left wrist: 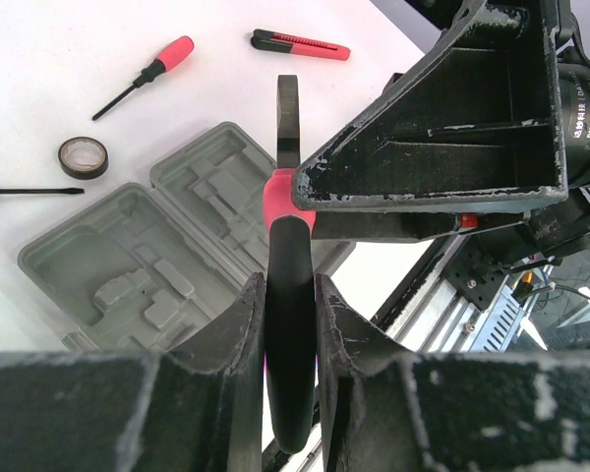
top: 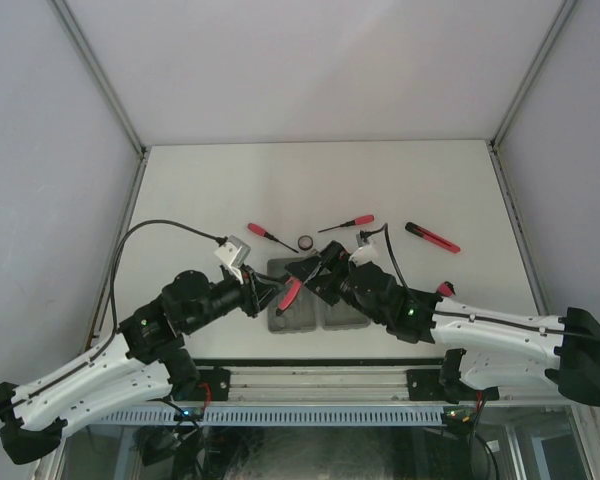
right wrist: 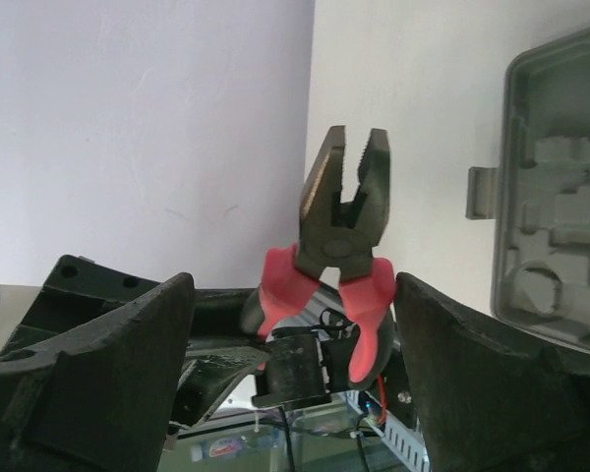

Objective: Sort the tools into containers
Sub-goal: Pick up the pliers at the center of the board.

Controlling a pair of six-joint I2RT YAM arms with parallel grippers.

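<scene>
Red-handled pliers [right wrist: 340,218] hang in the air over the open grey case [top: 342,318], head up in the right wrist view. My left gripper [left wrist: 291,287] is shut on one black-and-red handle of the pliers [left wrist: 289,295]. My right gripper [right wrist: 293,285] stands open around the pliers' handles, its right finger [right wrist: 472,374] close beside one red grip. In the top view the left gripper [top: 270,293] and the right gripper [top: 316,272] meet above the case. Two red-handled screwdrivers [top: 270,236] [top: 347,223], a black ring [top: 306,241] and a slim red-black stick tool [top: 432,237] lie on the table behind.
The case [left wrist: 147,256] shows moulded recesses with nothing in them. A metal rail [top: 310,385] runs along the near table edge. White walls close the table on three sides. A black cable [top: 160,226] loops at the left.
</scene>
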